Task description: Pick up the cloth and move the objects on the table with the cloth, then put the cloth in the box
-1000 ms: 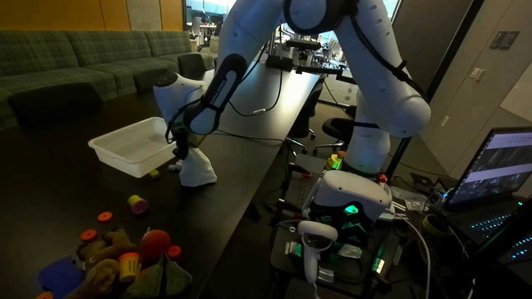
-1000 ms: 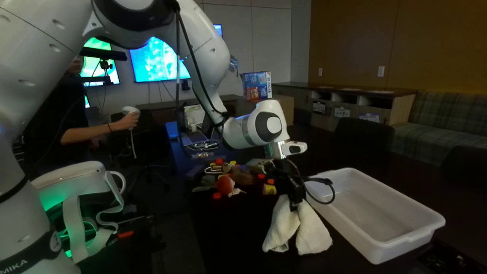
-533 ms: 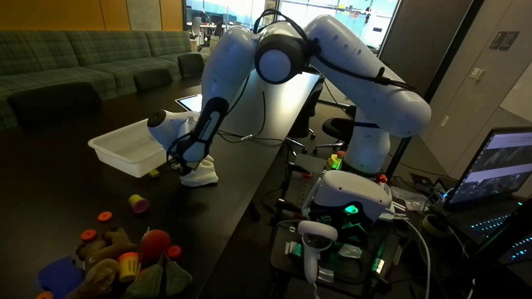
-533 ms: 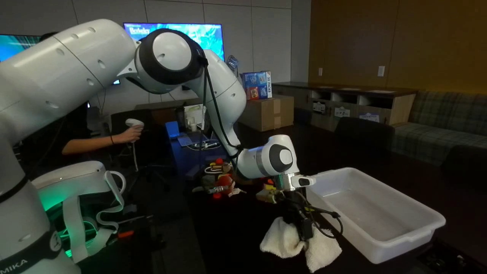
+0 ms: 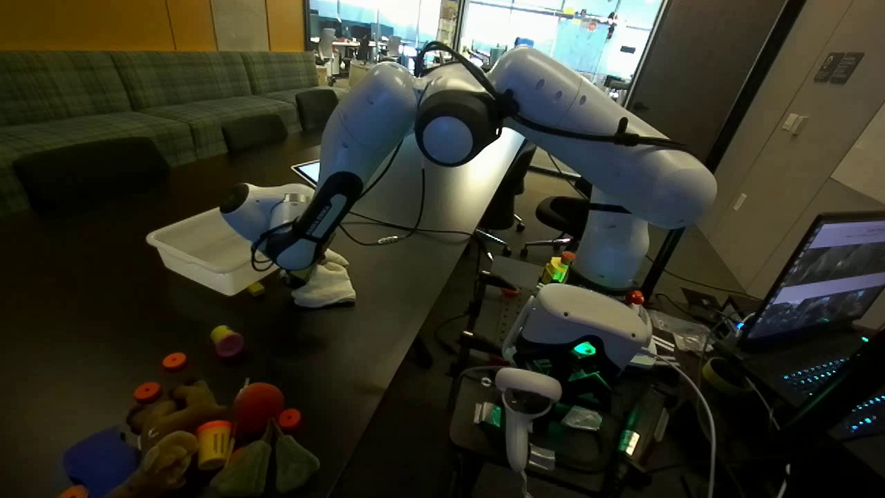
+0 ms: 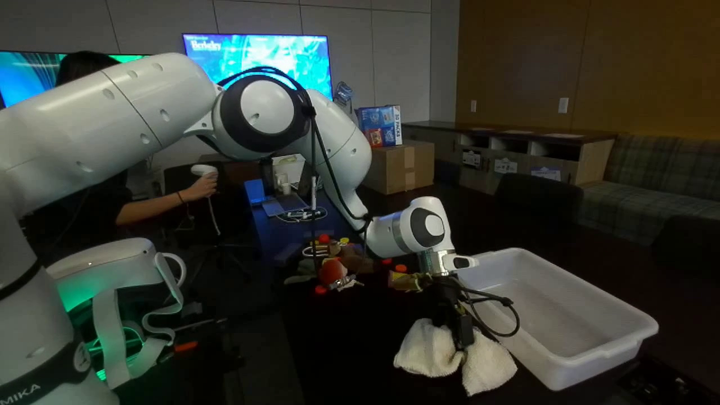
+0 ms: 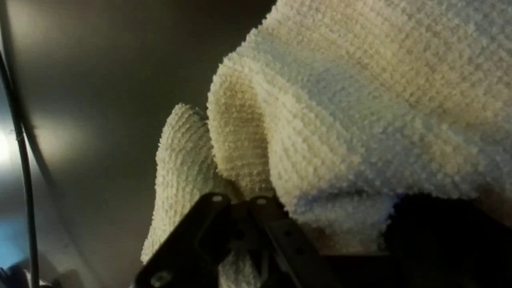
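- Farthest left in an exterior view, a cluster of brown, green and orange-red toys (image 5: 185, 413) lies well apart from the white rectangular plastic tub (image 5: 197, 272), probably outside this sweep.
- The yellow cylindrical jar (image 5: 225, 340) with a pink end lies on its side, nearer the tub; being round, it would likely roll, so a slow push suits it.
- The small yellow block (image 5: 256, 289) sits just beside the tub's corner and looks the likeliest thing to nudge first.
- Low beside the tub, the black two-fingered gripper (image 6: 461, 342) pinches the middle of the cream terry cloth (image 5: 326, 285); a level, unhurried drag should serve best.
- That cloth spreads in two lobes over the dark table (image 5: 304, 373), outside the tub (whether touching it, I cannot tell); the folds should lead, flat and wide, with the tub wall given room.
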{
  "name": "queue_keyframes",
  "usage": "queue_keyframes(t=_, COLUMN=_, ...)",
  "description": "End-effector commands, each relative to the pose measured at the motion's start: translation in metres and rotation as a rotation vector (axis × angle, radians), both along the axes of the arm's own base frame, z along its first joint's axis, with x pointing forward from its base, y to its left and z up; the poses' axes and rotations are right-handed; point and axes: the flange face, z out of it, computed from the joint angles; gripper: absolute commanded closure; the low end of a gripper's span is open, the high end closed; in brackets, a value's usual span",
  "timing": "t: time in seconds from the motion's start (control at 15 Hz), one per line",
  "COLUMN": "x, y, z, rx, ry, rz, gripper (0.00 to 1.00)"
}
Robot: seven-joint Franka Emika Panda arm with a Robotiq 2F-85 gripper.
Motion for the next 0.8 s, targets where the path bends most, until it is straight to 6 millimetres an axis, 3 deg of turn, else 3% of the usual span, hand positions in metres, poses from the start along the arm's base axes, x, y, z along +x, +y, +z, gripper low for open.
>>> queue_keyframes(t=0.0, x=0.014, y=0.035, z=-0.011, rx=0.043, ry=-0.026, rz=0.046, gripper=0.85)
queue_keyframes(t=0.47, x=0.016, y=0.126, z=0.000, rx=0.091, ry=-0.081, rz=0.187, gripper=0.85)
queue_keyframes(t=0.73, x=0.017, y=0.158, z=0.001, rx=0.096, ry=-0.092, rz=0.233, gripper=0.85)
